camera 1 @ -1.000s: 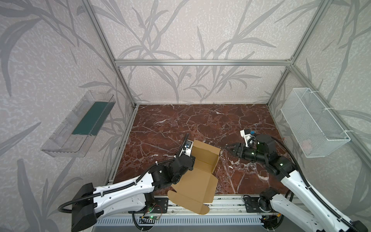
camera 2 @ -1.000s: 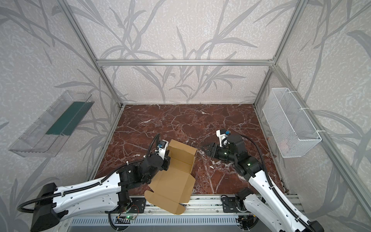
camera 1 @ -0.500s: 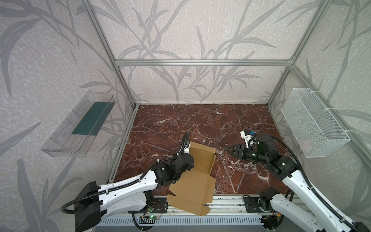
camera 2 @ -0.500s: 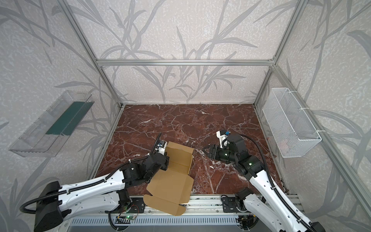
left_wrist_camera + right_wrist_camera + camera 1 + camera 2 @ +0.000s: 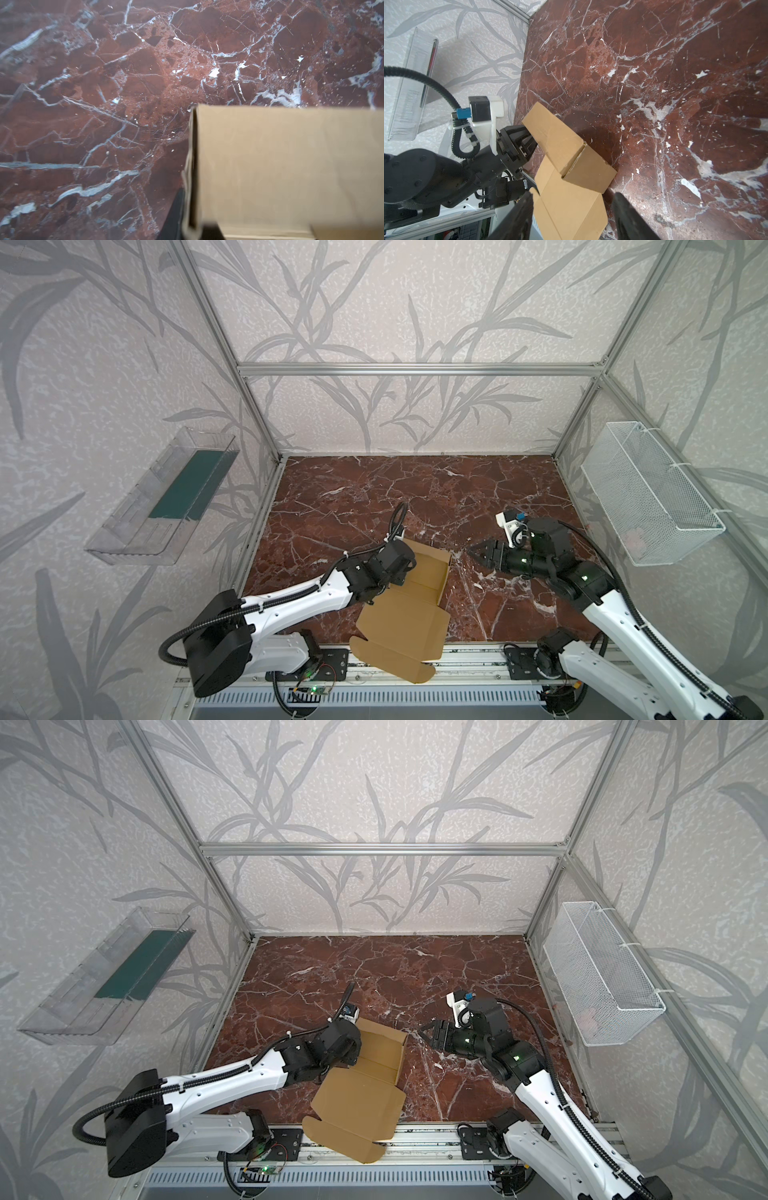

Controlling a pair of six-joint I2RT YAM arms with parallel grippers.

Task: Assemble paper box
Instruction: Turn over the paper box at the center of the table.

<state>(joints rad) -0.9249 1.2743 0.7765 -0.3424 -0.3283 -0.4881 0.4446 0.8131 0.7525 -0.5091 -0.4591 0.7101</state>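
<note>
The paper box [image 5: 405, 614] looks half built: two walls stand, the lid panel lies flat. Left gripper [image 5: 532, 138] at a wall, grip unclear; right gripper [image 5: 473, 551] spread, empty.

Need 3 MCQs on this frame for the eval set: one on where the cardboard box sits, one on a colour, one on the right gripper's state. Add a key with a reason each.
1. Where is the paper box?
A. table centre
B. near edge, lid flap overhanging the front rail
C. against the back wall

2. What colour is the table?
A. white
B. green
C. dark red marble

3. What state is the right gripper in?
A. open, empty
B. shut on the box
C. shut, empty

Key:
1 B, both top views show the flap past the table edge.
2 C, it is red stone with white veins.
3 A, its jaws stand apart in the right wrist view, clear of the box.
</note>
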